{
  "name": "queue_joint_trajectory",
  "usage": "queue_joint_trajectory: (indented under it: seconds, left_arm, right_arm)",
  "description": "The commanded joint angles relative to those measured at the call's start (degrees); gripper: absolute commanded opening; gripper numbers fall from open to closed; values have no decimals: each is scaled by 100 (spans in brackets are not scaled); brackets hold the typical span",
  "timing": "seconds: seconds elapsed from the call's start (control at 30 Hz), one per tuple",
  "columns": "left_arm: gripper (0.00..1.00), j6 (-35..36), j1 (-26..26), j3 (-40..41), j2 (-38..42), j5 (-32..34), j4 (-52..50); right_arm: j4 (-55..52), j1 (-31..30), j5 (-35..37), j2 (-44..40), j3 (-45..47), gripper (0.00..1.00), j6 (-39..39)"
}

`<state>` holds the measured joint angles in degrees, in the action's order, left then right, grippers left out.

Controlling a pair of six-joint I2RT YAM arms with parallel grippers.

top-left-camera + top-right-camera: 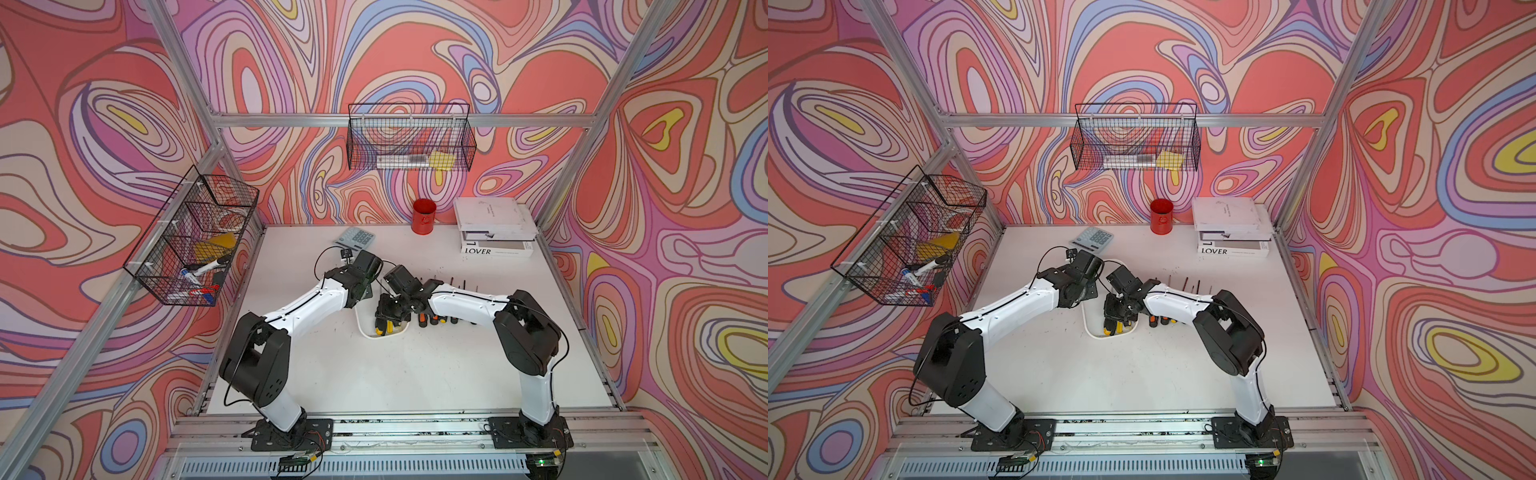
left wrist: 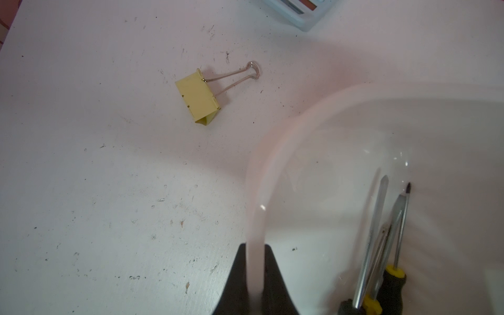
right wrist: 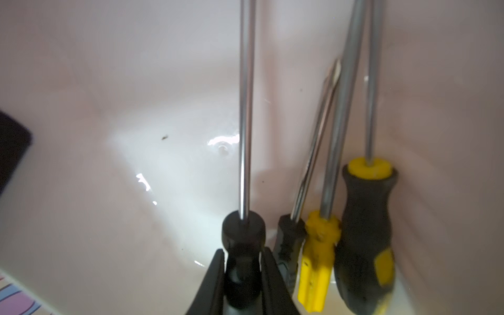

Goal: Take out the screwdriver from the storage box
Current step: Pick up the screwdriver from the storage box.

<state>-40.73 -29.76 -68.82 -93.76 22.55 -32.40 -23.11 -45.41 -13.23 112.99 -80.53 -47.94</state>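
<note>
The storage box [image 1: 365,331] is a white tray at mid-table, between my two wrists in both top views [image 1: 1090,328]. My left gripper [image 2: 255,248] is shut on its rim [image 2: 272,141], one finger on each side of the wall. Inside the box, my right gripper [image 3: 242,255] is shut on the black handle of a long-shafted screwdriver [image 3: 243,229]. Three more screwdrivers [image 3: 365,231] lie side by side against the box wall next to it. In a top view the right gripper [image 1: 384,320] points down into the box.
A row of several screwdrivers [image 1: 440,318] lies on the table just right of the box. A yellow binder clip [image 2: 199,99] lies left of it. At the back stand a calculator [image 1: 355,239], a red cup [image 1: 424,216] and stacked books [image 1: 494,228]. Wire baskets [image 1: 195,237] hang on the walls.
</note>
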Motion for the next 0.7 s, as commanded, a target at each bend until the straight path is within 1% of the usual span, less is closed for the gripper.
queue_joint_trajectory:
  seconds: [0.0, 0.2, 0.3, 0.4, 0.5, 0.6, 0.67]
  left_arm:
    - [0, -66, -27, -37, 94, 101, -29]
    - [0, -71, -22, -47, 94, 92, -29]
    - [0, -60, -19, -45, 103, 110, -31]
    - [0, -58, -19, -41, 88, 97, -3]
    - [0, -58, -18, -62, 59, 59, 22]
    - [0, -58, -17, -68, 54, 48, 24]
    - [0, -42, -21, -56, 68, 57, 15]
  right_arm:
    - [-284, -17, 403, -411, -89, 0, 501]
    - [-679, -18, 746, -690, -213, 0, 785]
    - [-1034, -12, 1222, -922, -247, 0, 1014]
    - [-1556, 128, 1646, -1120, -340, 0, 1242]
    - [-1918, 445, 1869, -1533, -283, 0, 1371]
    - [-2309, 995, 1990, -1891, -150, 0, 1428]
    - [-2608, 1477, 2079, -2079, -30, 0, 1480]
